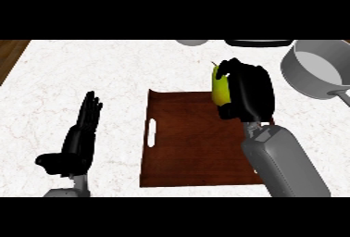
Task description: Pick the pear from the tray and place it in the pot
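One pear, yellow-green with a short dark stem at its top, shows in the head view, and it sits in the grip of the right hand. That hand's black fingers curl round the fruit from the right side, hiding much of it; only the left flank and the stem end stay visible. The pear appears over the far edge of the tray, near the tray's far right corner; whether it touches the tray cannot be told from this view.

One tray lies on the counter: a dark brown, rectangular board with a slot handle cut near its left edge. Its visible surface carries nothing else.

One pot, grey metal with a pale inside, stands on the counter to the right of the pear, apart from the tray, with its handle running off toward the right edge. Nothing is visible inside it.

Two hands show in all. The left hand rests on the counter left of the tray, fingers straight and together, pointing away, holding nothing.

Two further items are cut off at the far edge of the counter: a pale round one and a dark one; neither can be identified.

No writing, brand or label can be read on anything. The counter is white, marbled stone.
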Controlling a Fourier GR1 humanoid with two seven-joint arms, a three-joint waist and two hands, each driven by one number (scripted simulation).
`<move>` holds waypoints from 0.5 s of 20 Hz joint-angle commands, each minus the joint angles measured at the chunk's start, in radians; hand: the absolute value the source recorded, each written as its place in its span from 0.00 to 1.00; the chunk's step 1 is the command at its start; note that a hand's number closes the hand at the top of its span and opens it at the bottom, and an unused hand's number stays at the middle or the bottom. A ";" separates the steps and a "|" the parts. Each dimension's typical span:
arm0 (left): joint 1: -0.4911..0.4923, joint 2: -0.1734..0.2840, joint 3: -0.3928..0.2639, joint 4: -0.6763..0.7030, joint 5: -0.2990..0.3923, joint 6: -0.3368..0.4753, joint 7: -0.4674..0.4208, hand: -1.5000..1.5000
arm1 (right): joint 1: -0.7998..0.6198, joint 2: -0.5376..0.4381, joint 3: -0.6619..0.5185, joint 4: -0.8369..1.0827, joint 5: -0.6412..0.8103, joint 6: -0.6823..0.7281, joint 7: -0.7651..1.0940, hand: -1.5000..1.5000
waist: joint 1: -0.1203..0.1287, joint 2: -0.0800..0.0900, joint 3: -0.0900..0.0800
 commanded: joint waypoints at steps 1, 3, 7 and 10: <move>-0.031 0.022 0.054 0.079 0.030 -0.031 -0.061 0.50 | 0.040 -0.019 -0.018 -0.078 0.086 -0.006 0.076 1.00 | -0.004 0.002 0.000; -0.005 0.030 0.045 0.023 0.033 -0.040 -0.028 0.50 | 0.040 -0.046 -0.067 -0.098 0.087 0.011 0.082 1.00 | -0.001 0.002 0.000; -0.017 0.028 0.040 -0.007 0.027 -0.037 0.004 0.50 | -0.015 -0.103 -0.193 -0.087 0.041 0.057 0.057 1.00 | 0.003 0.003 0.000; 0.029 -0.022 -0.012 0.010 -0.011 -0.008 -0.037 0.50 | -0.008 -0.134 -0.264 -0.043 0.029 0.015 0.030 1.00 | 0.004 0.004 0.000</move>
